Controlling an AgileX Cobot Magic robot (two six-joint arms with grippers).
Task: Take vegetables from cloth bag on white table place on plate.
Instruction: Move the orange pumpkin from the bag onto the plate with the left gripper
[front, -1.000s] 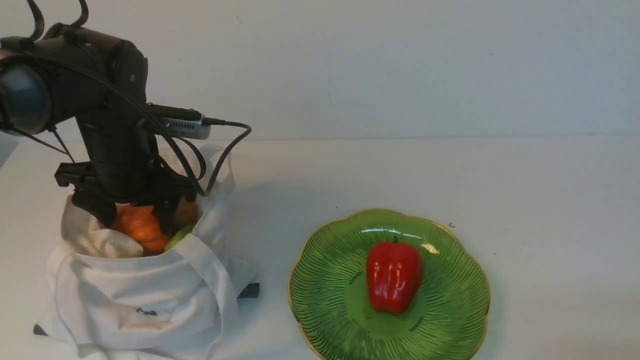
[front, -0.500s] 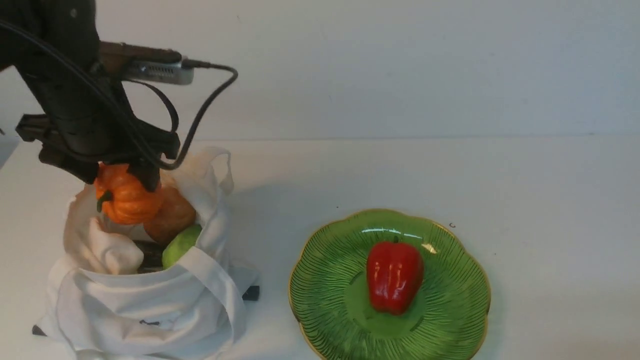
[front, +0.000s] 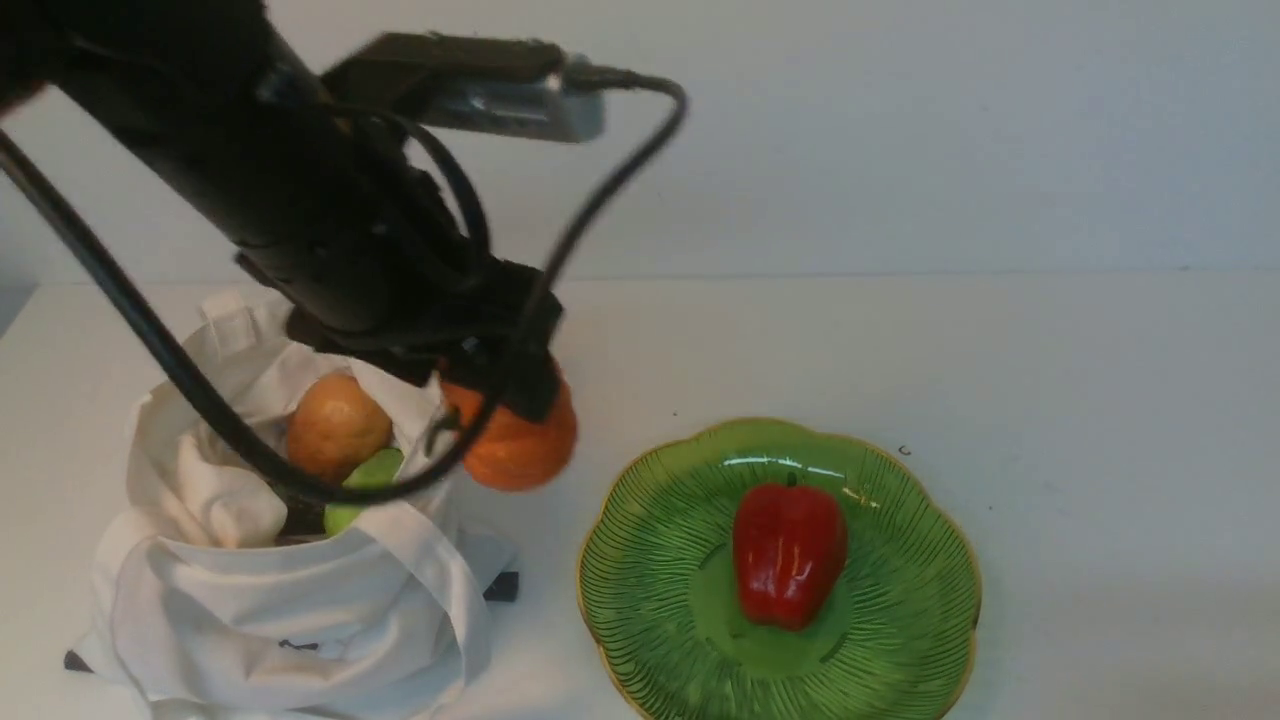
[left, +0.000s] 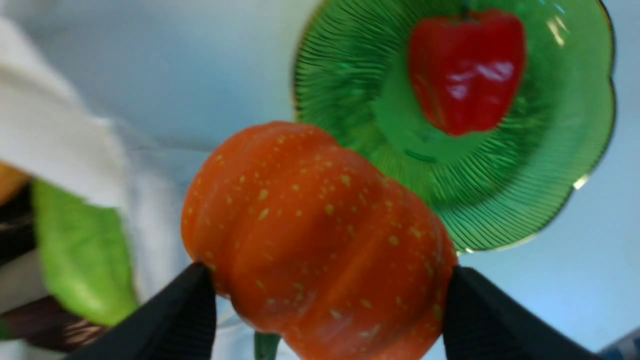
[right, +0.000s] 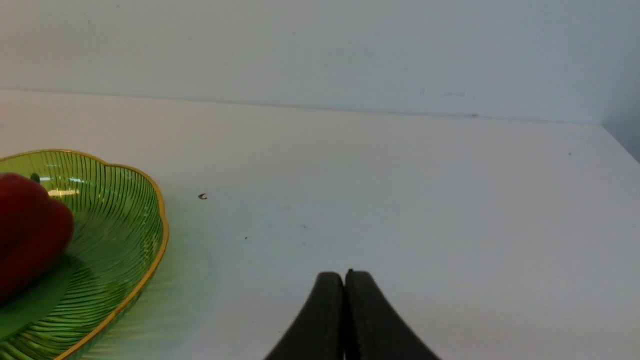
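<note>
The pumpkin (left: 320, 235) is held between the fingers of the left gripper (left: 330, 295), which are spread wide and pressed against its two sides. It is carried above the white table (front: 1100, 450), in the gap between the bag (front: 290, 620) and the plate (front: 890, 620), and clear of both. Its dark green stem (left: 266, 345) is turned toward the bag's side in the front view. The pumpkin is partly covered there by a finger and by a black cable (front: 600, 200) looped from the wrist camera (front: 520, 100).

In the open mouth of the bag, the potato (front: 338, 425) and the green gourd (front: 375, 472) are seen close together; whether they touch is hard to say, since the gourd is crossed by the cable and blurred in the left wrist view. A strap is draped over the bag's front.

On the plate, a red pepper (front: 788, 555) is placed near the middle, its stem pointed toward the wall (front: 900, 130). The fingers of the right gripper (right: 347, 280) are brought together, with nothing held, and are pointed out over the table.
</note>
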